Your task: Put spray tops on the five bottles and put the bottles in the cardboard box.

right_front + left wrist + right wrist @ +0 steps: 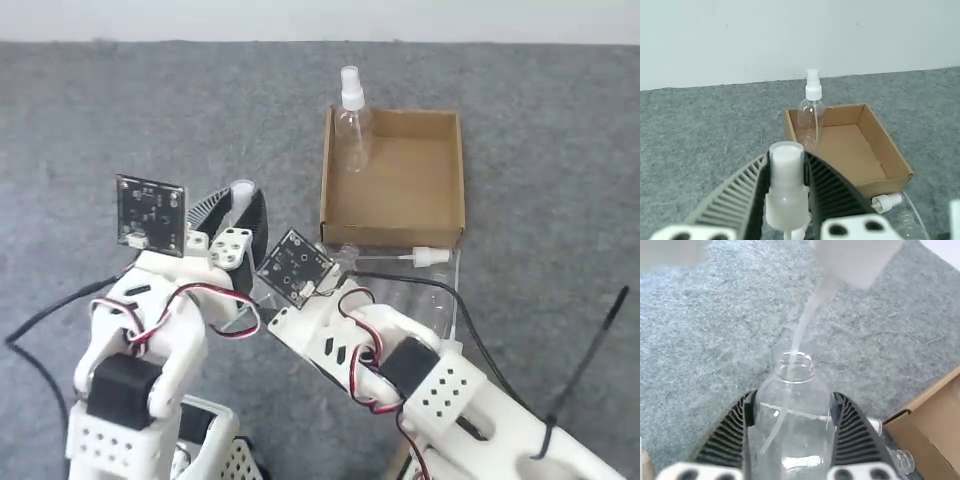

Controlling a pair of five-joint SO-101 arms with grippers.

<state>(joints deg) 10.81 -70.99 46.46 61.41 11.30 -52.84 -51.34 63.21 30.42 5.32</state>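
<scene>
My left gripper [786, 160] is shut on a white spray top [786, 192] and holds it upright, its tube pointing down. In the high view this gripper [240, 210] is left of the cardboard box [440, 215]. My right gripper [792, 402] is shut on a clear open bottle [790, 440], held upright. The spray top's tube [799, 335] runs down through the bottle's neck, and the top's body [855, 260] is still well above it. One capped bottle [352, 125] stands in the box's far left corner.
A loose spray top [432, 257] lies just in front of the box. Clear uncapped bottles [400, 295] lie beside the right arm [410, 370]. A white part of my arm is at the near edge. Grey carpet covers the table.
</scene>
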